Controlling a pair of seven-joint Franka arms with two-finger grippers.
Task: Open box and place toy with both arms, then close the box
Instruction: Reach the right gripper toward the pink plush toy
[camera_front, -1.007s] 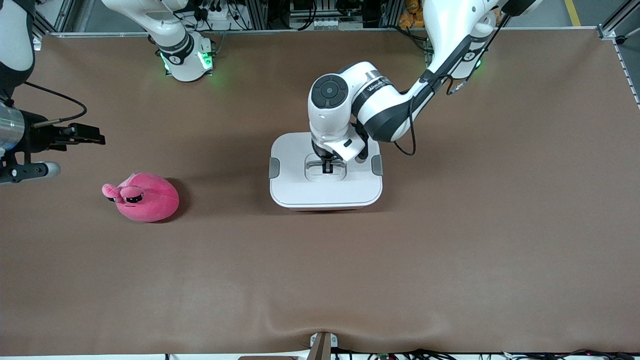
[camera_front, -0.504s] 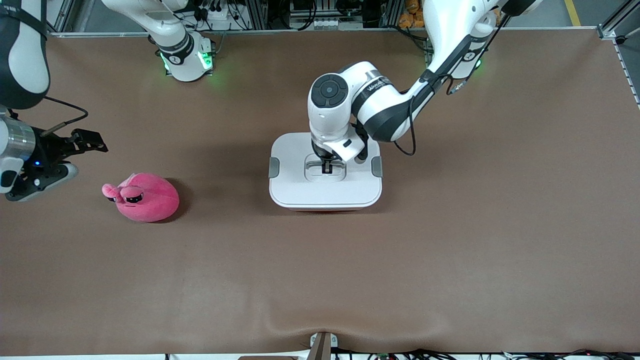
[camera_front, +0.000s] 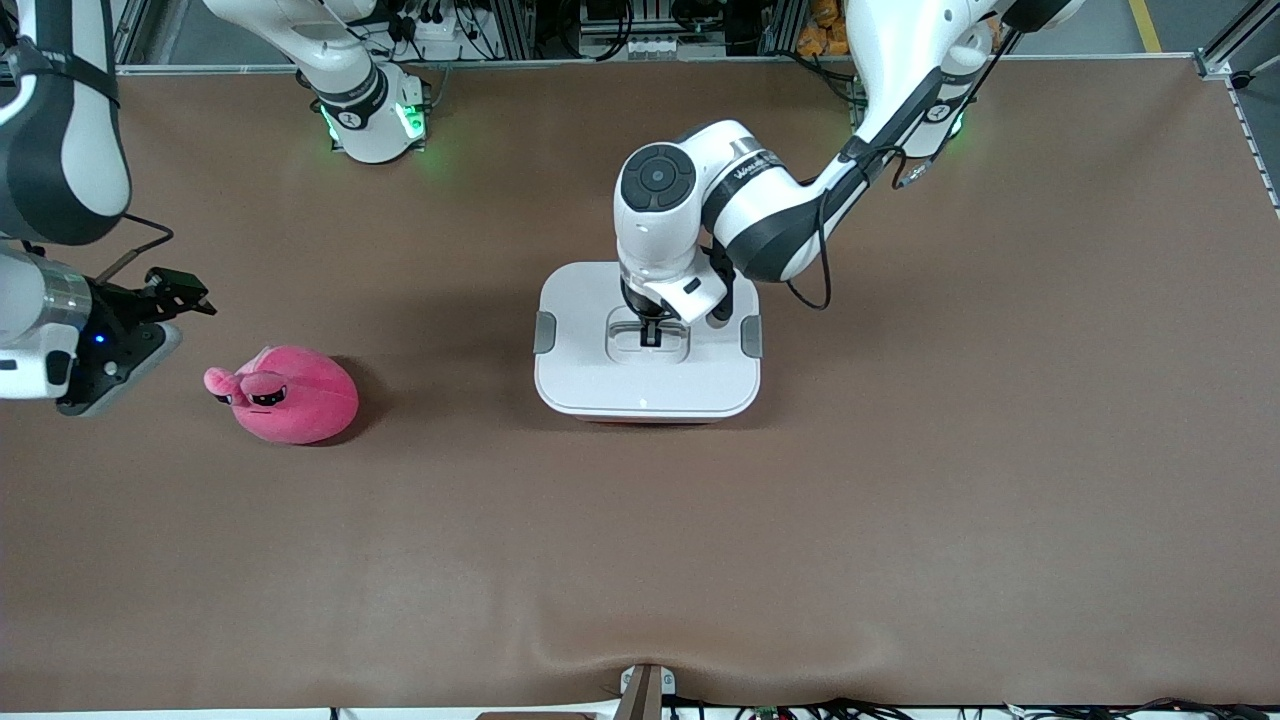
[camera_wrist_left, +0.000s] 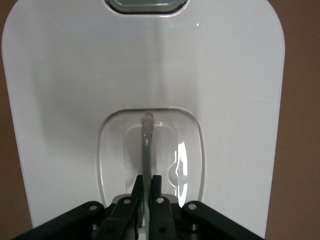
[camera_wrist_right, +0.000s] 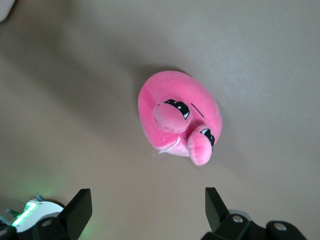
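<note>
The box stands mid-table, its white lid (camera_front: 600, 370) on and only a pink sliver of tub (camera_front: 640, 420) showing beneath. My left gripper (camera_front: 650, 335) reaches straight down into the lid's recess and is shut on the thin handle (camera_wrist_left: 146, 145); in the left wrist view the left gripper (camera_wrist_left: 147, 182) pinches that bar, with the lid (camera_wrist_left: 75, 100) spread around it. The pink plush toy (camera_front: 290, 393) lies toward the right arm's end of the table. My right gripper (camera_front: 185, 293) hangs open over the table beside the toy. Seen from the right wrist, the toy (camera_wrist_right: 177, 117) lies ahead of the right gripper (camera_wrist_right: 147, 200), untouched.
Grey clips (camera_front: 544, 332) (camera_front: 752, 335) sit on two opposite sides of the lid. The brown table cover (camera_front: 900, 500) has a ripple at its front edge near a small bracket (camera_front: 645, 690). The arms' green-lit bases (camera_front: 375, 120) stand at the back.
My right arm has swung in and turned its wrist, bringing the open gripper closer to the toy. The lid has shifted slightly in the left gripper's hold. The toy has not moved.
</note>
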